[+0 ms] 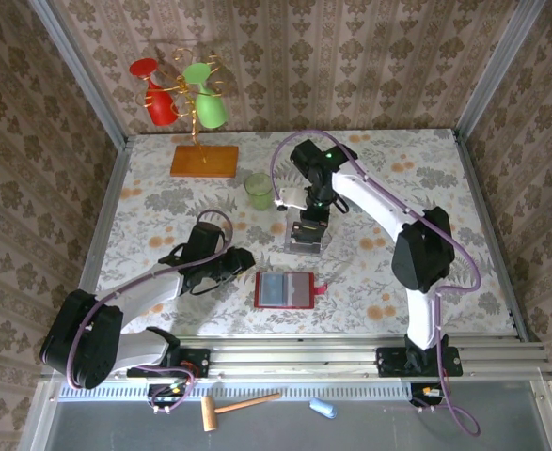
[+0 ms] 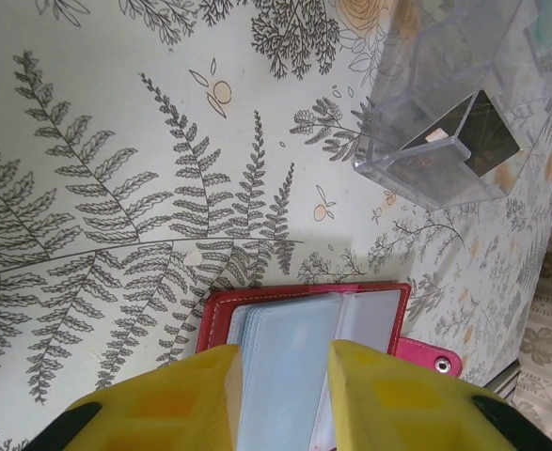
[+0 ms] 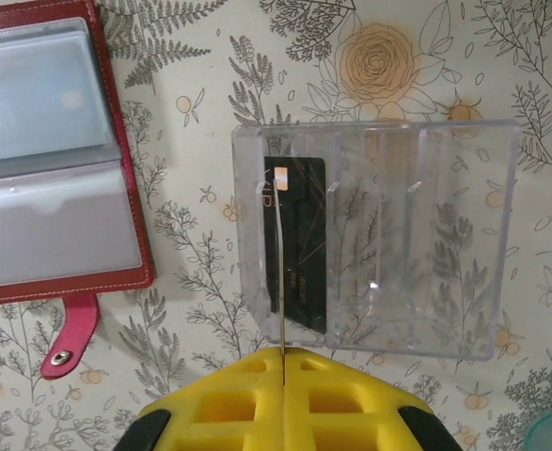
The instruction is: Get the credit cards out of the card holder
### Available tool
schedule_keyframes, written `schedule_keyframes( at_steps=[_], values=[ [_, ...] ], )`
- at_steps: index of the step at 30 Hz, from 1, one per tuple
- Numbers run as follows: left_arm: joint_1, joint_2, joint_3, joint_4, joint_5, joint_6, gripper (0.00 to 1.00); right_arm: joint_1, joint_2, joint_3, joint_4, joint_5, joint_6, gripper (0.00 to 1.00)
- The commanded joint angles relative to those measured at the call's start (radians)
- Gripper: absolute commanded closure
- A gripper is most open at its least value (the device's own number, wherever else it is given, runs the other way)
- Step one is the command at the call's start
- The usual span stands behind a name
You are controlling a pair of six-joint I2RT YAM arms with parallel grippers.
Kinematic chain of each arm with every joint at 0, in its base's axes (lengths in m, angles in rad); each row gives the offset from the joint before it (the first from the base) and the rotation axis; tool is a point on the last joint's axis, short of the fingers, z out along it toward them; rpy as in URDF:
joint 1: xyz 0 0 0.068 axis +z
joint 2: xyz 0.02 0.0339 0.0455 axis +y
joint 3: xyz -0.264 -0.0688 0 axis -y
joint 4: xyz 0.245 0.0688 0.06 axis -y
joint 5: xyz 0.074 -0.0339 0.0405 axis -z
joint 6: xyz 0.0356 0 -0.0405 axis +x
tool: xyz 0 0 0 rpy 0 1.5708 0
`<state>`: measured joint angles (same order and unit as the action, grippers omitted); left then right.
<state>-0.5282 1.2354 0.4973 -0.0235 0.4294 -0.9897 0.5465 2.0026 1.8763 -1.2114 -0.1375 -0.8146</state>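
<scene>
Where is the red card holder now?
In the top view the card holder lies open at the centre front of the table, on the near side of the clear organizer, right of the left gripper.

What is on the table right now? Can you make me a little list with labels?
wallet: red, lying open near the front edge
tray: clear plastic, just beyond the wallet
dark card: inside the tray
thin card: seen edge-on, reaching into the tray
right hand: shut on the thin card
left hand: open over the wallet, holding nothing
cup: green, farther back than the tray
</scene>
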Motion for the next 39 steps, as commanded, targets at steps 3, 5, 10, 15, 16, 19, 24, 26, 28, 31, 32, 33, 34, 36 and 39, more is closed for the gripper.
schedule_keyframes(
  at_steps=[3,5,10,15,16,19,24,26,28,31,32,33,34,36,39],
  values=[
    [0.012,-0.013,0.024,-0.019,-0.013,0.027,0.69,-0.013,0.083,0.093,-0.095,-0.023,-0.050,1.00],
    [0.017,-0.016,0.025,-0.027,-0.017,0.031,0.69,-0.017,0.106,0.111,-0.100,-0.028,-0.054,1.00],
    [0.031,-0.022,0.015,-0.030,-0.017,0.026,0.68,-0.022,0.156,0.147,-0.111,-0.043,-0.060,1.00],
    [0.041,-0.022,0.001,-0.026,-0.012,0.023,0.68,-0.023,0.190,0.149,-0.115,-0.070,-0.066,1.00],
    [0.042,-0.023,-0.001,-0.024,-0.012,0.021,0.68,-0.025,0.195,0.147,-0.117,-0.071,-0.066,1.00],
    [0.046,-0.025,-0.006,-0.016,-0.013,0.019,0.68,-0.025,0.210,0.140,-0.113,-0.074,-0.066,1.00],
    [0.049,-0.024,-0.009,-0.016,-0.011,0.018,0.68,-0.032,0.235,0.138,-0.111,-0.101,-0.071,1.00],
    [0.051,-0.022,-0.009,-0.014,-0.011,0.020,0.68,-0.034,0.247,0.138,-0.114,-0.108,-0.072,1.00],
    [0.050,-0.022,-0.010,-0.013,-0.011,0.020,0.68,-0.037,0.257,0.141,-0.117,-0.108,-0.070,0.99],
    [0.050,-0.023,-0.008,-0.013,-0.010,0.021,0.68,-0.041,0.272,0.155,-0.135,-0.103,-0.063,0.88],
    [0.050,-0.022,-0.008,-0.013,-0.011,0.022,0.68,-0.045,0.270,0.160,-0.140,-0.105,-0.059,0.85],
    [0.050,-0.021,-0.007,-0.013,-0.011,0.022,0.68,-0.046,0.266,0.162,-0.142,-0.106,-0.057,0.83],
    [0.050,-0.020,-0.006,-0.011,-0.009,0.022,0.68,-0.049,0.255,0.162,-0.140,-0.106,-0.055,0.81],
    [0.050,-0.011,0.001,-0.012,-0.002,0.028,0.67,-0.051,0.232,0.159,-0.133,-0.105,-0.047,0.78],
    [0.051,0.001,0.013,-0.020,0.009,0.036,0.67,-0.053,0.189,0.142,-0.116,-0.098,-0.034,0.76]
  ],
)
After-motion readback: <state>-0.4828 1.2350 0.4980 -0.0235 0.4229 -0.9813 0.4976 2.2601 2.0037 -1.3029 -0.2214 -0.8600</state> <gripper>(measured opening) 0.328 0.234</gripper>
